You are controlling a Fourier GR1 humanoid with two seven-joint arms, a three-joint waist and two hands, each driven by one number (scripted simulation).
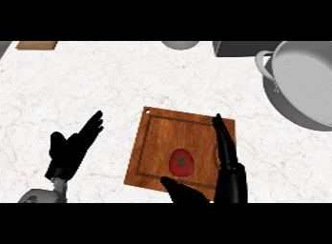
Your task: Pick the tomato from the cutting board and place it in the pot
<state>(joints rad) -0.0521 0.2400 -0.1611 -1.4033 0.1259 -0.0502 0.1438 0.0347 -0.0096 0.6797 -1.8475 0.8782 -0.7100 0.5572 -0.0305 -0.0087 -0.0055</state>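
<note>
The tomato is red with a green star. The board is reddish-brown wood grain, its groove darker. Around the board the counter is white with faint pinkish veins. Up-right of the board the pot is silver-grey. Left hand and right hand are black.

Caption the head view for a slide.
Open right hand brackets the tomato on the cutting board; pot sits upper right, left hand rests open.

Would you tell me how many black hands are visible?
2: left hand beside the brown wooden cutting board, right hand over it, flanking the round red tomato.
</note>
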